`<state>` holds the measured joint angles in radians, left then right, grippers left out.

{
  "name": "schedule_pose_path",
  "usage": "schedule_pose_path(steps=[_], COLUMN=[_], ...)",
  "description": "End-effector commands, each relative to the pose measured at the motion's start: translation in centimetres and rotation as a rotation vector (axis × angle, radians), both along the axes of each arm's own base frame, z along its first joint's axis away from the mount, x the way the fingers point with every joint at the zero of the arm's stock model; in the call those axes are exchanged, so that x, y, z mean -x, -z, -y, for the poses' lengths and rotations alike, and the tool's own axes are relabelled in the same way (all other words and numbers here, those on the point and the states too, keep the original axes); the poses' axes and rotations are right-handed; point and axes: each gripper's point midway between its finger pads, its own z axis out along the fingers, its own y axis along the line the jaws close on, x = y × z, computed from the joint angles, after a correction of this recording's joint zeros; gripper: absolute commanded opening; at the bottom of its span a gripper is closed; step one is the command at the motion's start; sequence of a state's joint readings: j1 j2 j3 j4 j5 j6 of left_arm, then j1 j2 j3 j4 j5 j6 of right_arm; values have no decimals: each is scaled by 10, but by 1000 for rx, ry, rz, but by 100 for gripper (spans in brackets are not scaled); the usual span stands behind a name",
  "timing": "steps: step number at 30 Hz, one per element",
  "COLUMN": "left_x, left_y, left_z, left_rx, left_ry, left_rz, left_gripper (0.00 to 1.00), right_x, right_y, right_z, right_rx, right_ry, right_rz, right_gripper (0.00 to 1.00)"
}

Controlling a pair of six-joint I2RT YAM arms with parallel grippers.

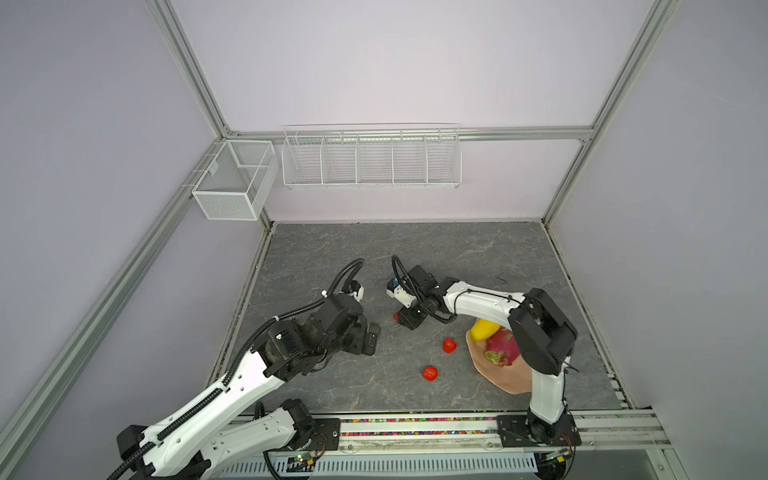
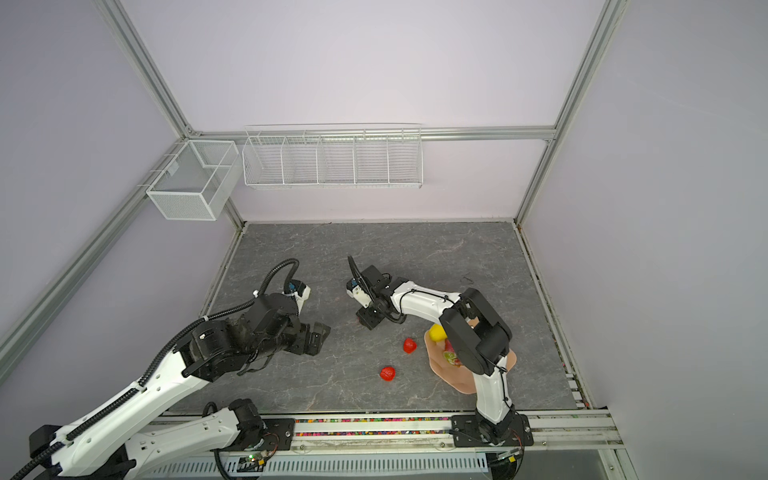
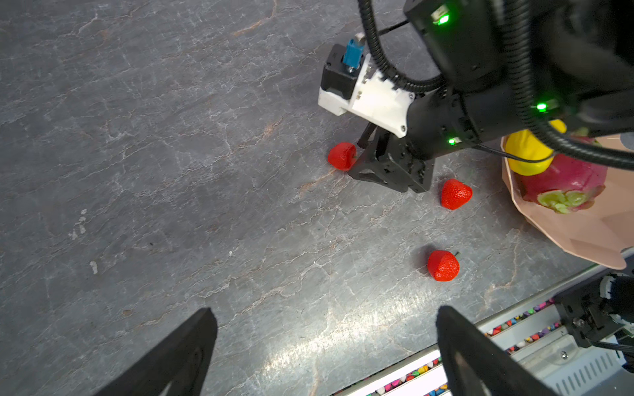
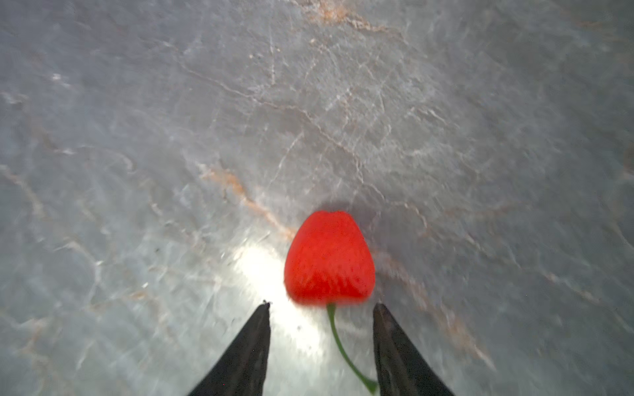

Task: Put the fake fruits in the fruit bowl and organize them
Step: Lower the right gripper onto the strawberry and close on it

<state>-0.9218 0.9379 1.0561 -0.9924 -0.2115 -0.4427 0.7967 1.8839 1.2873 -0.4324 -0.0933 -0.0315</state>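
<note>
A red berry (image 4: 329,257) lies on the grey table just ahead of my right gripper (image 4: 320,308). Its green stem runs back between the two fingers, which stand apart. In a top view that berry (image 1: 397,316) peeks out at the right gripper (image 1: 405,321). Two more red berries (image 1: 449,345) (image 1: 430,373) lie loose between it and the fruit bowl (image 1: 498,376). The peach bowl holds the yellow fruit (image 1: 484,330) and the magenta dragon fruit (image 1: 503,351), partly hidden by the right arm. My left gripper (image 3: 326,310) hovers wide open and empty left of the berries.
White wire baskets (image 1: 372,160) hang on the back wall and a mesh basket on the left wall. A rail with coloured beads (image 1: 415,426) runs along the table's front edge. The right arm's elbow (image 1: 540,328) hangs over the bowl.
</note>
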Motion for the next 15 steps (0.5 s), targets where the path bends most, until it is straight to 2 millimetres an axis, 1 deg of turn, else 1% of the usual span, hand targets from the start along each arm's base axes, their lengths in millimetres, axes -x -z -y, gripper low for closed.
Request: schedule_pose_path(steps=[1,3,5,6,7,9,11,13,15], left_x=[-4,-8,-12,-14,-15,-16,-16,-13,-10], left_y=[0,-3,-2,-2,-1,0,1,2,2], left_z=[26,41,50,53,55,54,47,39,30], left_rx=[27,39,22,7,-10,-30,-39,-28,-16], left_ry=[122,187,232,250,261,258,226,196,166], left_rz=[27,54,72,72,67,56,51,53,61], left_gripper=[99,99,99,99,99,99,99,99,99], right_x=[8,16,23,24,23,16,3,-12,-20], right_y=[-54,-73,-85,-87,-86,-79,-69,-52,-37], right_z=[13,29,34,35,35,28,17,5,-5], right_rx=[-100,-136,-172,-164,-142,-114,-97,-63,-45], right_ry=[91,152,166,165,162,142,137,145,153], right_rz=[64,96,111,108,102,100,109,97,67], right_gripper=[49,46,46,50,57,64,68,72,74])
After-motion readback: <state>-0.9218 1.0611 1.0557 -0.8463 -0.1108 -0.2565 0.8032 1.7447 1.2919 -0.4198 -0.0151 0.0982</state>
